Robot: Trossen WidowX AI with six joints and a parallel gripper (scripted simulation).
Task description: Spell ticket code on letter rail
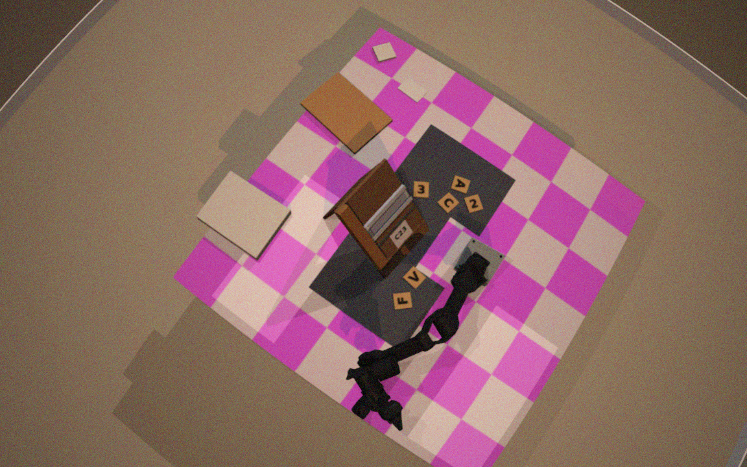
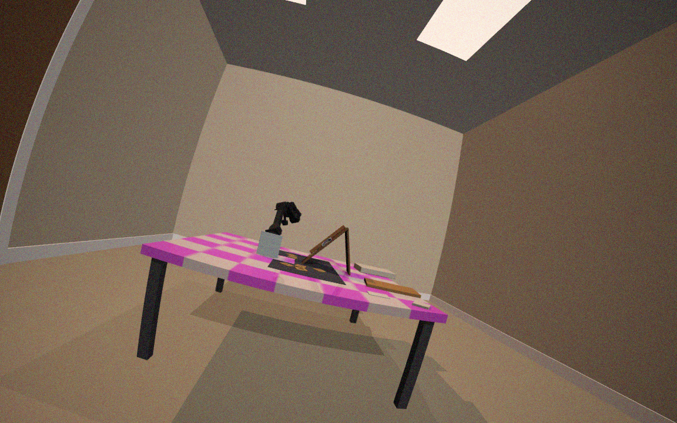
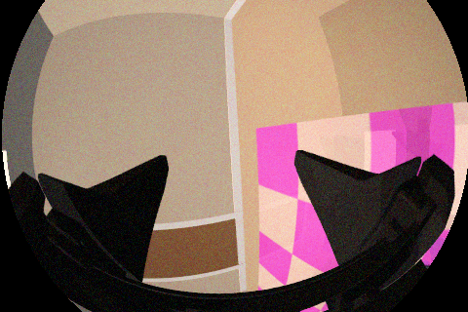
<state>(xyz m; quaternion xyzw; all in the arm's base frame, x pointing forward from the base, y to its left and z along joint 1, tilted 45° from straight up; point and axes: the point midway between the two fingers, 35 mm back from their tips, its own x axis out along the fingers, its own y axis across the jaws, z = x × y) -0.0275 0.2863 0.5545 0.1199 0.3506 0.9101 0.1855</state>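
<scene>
The tilted brown board (image 1: 370, 196) (image 2: 328, 239) carries a pale grey rail (image 1: 388, 213) with no tile visible in it. The ticket (image 1: 401, 233) below the rail reads C23. Loose tiles lie on the dark mat (image 1: 437, 142): 3 (image 1: 421, 189), C (image 1: 448, 202), A (image 1: 461, 183) and 2 (image 1: 473, 203) on one side of the board, V (image 1: 414, 277) and F (image 1: 402, 299) on the other. My gripper (image 1: 373, 401) (image 3: 232, 161) is open and empty, raised near the counter's edge, away from all tiles. The wrist view shows no tile or board.
An orange-brown slab (image 1: 345, 113) (image 2: 391, 287) and a thick cream slab (image 1: 244, 215) (image 2: 375, 271) lie behind the board. A small pale block (image 1: 384, 51) (image 2: 421, 304) and a thin pale square (image 1: 412, 89) lie near a far corner. My arm's base stands on a grey plate (image 1: 491, 255).
</scene>
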